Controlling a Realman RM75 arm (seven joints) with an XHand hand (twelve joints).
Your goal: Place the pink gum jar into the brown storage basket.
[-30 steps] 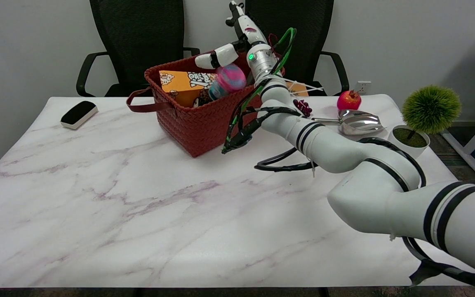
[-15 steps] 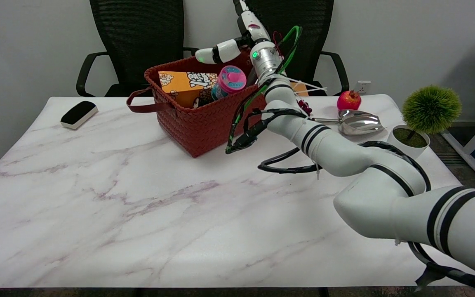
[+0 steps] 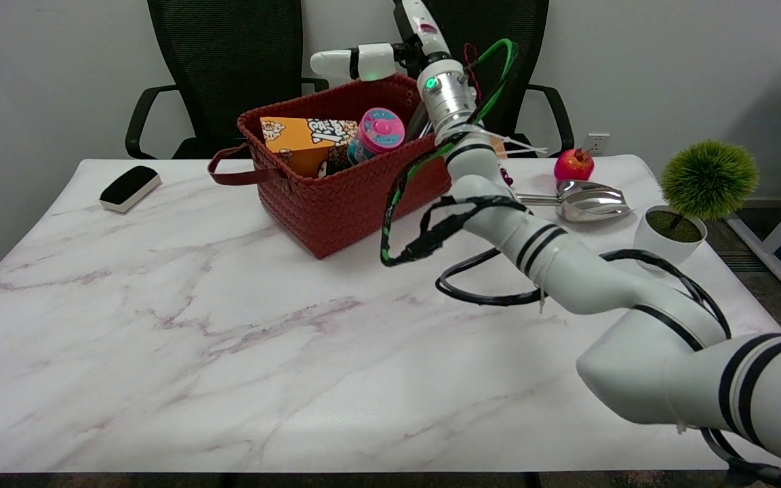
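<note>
Since the earlier pictures, the right hand (image 3: 390, 51) had let go of the pink gum jar (image 3: 377, 134) and lifted up and away from it, so now it hung above the back edge of the brown basket (image 3: 336, 203). Its fingers were spread and held nothing. One finger (image 3: 346, 62) stuck out to the side, over the basket. The jar was inside the basket, leaning next to an orange box (image 3: 299, 139), with its pink lid poking up near the rim. It looked like the job was almost done. But some things could still go wrong. The jar seemed to rest on other stuff and not on the bottom, so a bump might tip it over or roll it. The green and black cables (image 3: 424, 224) on the arm hung close to the basket's front wall, so they might catch the rim and drag the basket when the arm pulled back. An apple (image 3: 573, 165) and a shiny scoop (image 3: 590, 201) lay near the arm's way home too.
</note>
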